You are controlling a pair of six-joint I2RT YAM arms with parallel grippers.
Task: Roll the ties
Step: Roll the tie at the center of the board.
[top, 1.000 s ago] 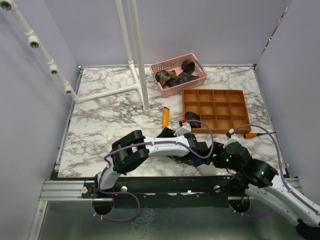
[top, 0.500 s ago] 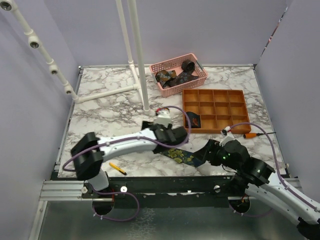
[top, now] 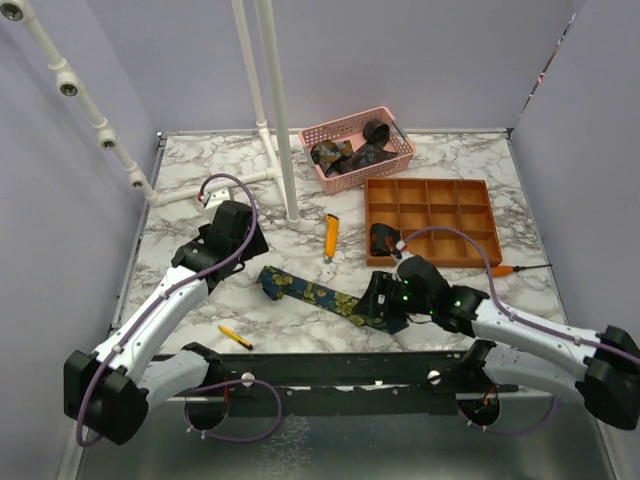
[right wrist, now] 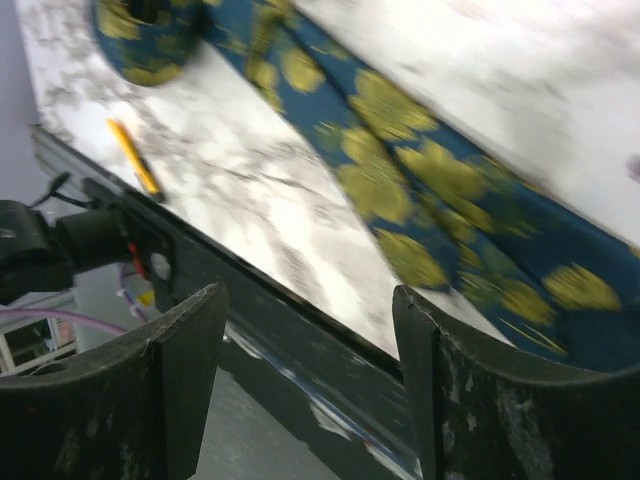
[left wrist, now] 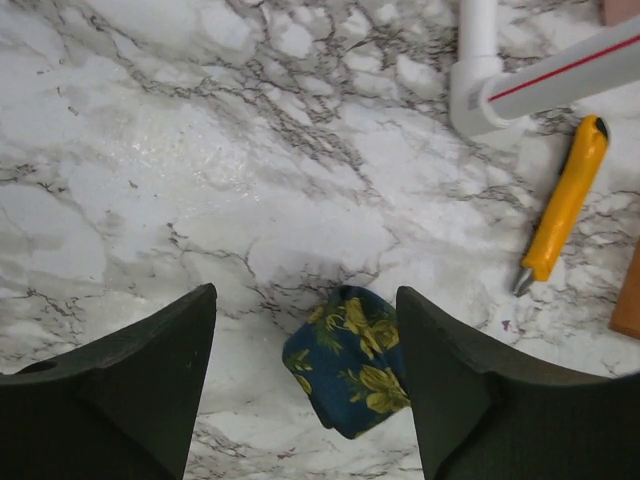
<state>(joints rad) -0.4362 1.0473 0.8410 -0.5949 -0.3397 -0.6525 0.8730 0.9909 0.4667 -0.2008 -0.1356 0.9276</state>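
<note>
A navy tie [top: 320,297] with a yellow floral print lies stretched across the front of the marble table [top: 200,200]. Its left end is folded over [left wrist: 350,365]. My left gripper [top: 243,248] hovers just behind that end. In the left wrist view this gripper [left wrist: 305,300] is open, with the folded end below and between its fingers, untouched. My right gripper [top: 380,300] is at the tie's right end. In the right wrist view it [right wrist: 308,300] is open over the table's front edge, and the tie [right wrist: 420,180] runs diagonally past its right finger. More ties [top: 350,152] lie in the pink basket [top: 400,160].
An orange-yellow utility knife [top: 330,235] [left wrist: 565,205] lies mid-table. A yellow pencil [top: 235,337] [right wrist: 133,157] lies near the front edge. The orange compartment tray [top: 430,220] holds a dark coil [top: 385,240]. A white pipe stand [top: 285,150] rises behind the left gripper.
My left arm has swung from the centre to the left, uncovering the tie laid out flat. My right gripper has moved left onto the tie's right end. Both grippers have narrowed a little.
</note>
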